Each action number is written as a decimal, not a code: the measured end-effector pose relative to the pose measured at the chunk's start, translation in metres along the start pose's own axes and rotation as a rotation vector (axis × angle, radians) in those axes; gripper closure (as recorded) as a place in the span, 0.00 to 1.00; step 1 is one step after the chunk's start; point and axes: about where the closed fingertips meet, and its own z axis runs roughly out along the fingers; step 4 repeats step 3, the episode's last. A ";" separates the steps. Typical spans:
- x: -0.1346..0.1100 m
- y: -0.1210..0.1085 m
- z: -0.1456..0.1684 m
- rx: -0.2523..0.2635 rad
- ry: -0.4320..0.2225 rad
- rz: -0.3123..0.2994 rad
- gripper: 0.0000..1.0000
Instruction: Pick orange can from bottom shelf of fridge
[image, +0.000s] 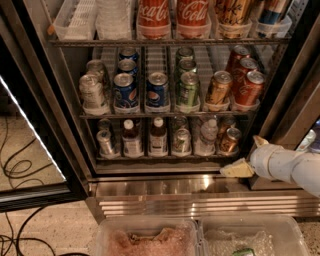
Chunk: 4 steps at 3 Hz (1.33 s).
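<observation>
The fridge (190, 192) stands open, with wire racks of drinks above a ribbed steel base. The orange can (230, 141) stands upright at the right end of the bottom shelf (165, 158), in the front of its lane. My gripper (248, 155), on a white arm coming in from the right, hangs just right of and slightly below the can, in front of the shelf rail. Its pale fingertips (237, 169) are spread apart with nothing between them and do not touch the can.
The bottom shelf also holds a clear bottle (207, 136), a silver can (181, 141) and brown bottles (158, 136). Gold-amber (219, 90) and red-orange cans (248, 89) stand on the rack above. The open glass door (30, 150) is at left. Clear plastic bins (150, 237) sit below.
</observation>
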 end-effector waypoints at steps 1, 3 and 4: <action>0.011 0.032 -0.027 -0.076 0.032 -0.084 0.00; 0.017 0.061 -0.037 -0.199 0.087 -0.193 0.00; 0.017 0.061 -0.037 -0.199 0.087 -0.193 0.00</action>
